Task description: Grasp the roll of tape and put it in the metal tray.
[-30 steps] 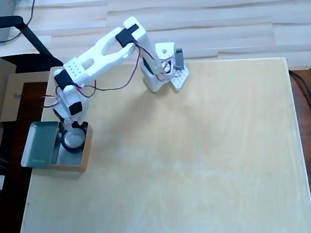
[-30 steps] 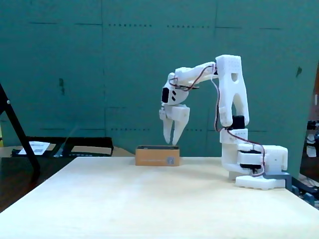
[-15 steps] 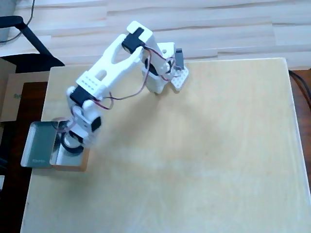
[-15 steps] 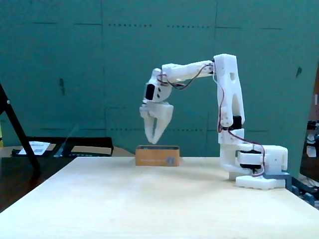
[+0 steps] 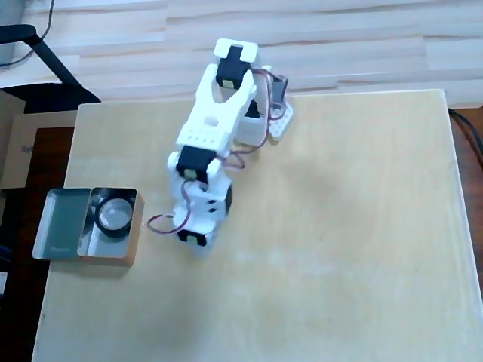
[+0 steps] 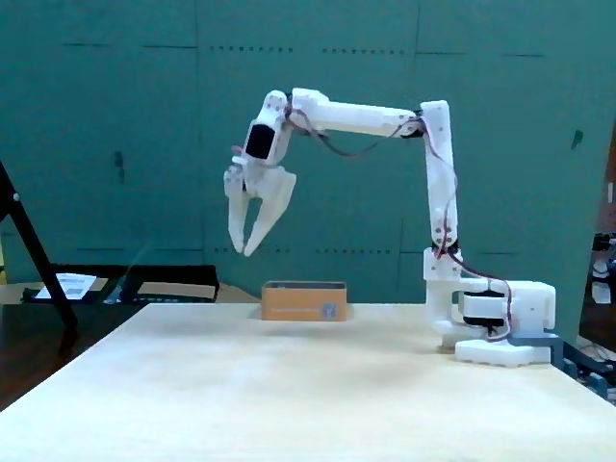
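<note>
Tape roll (image 5: pixel 113 218), a small black ring with a wide open centre, is lying flat inside the shiny metal tray (image 5: pixel 85 245) at the tabletop's (image 5: pixel 317 249) left edge. It looks light and stiff, best pinched across its rim. The hand (image 6: pixel 243 247) is hanging above, fingers slightly apart, holding nothing.

The roll of tape (image 5: pixel 113 218), a small black ring with a wide open centre, lies flat inside the metal tray (image 5: pixel 129 227), a shiny silver rectangular tin with reflective walls near the table's left edge in the overhead view.
</note>
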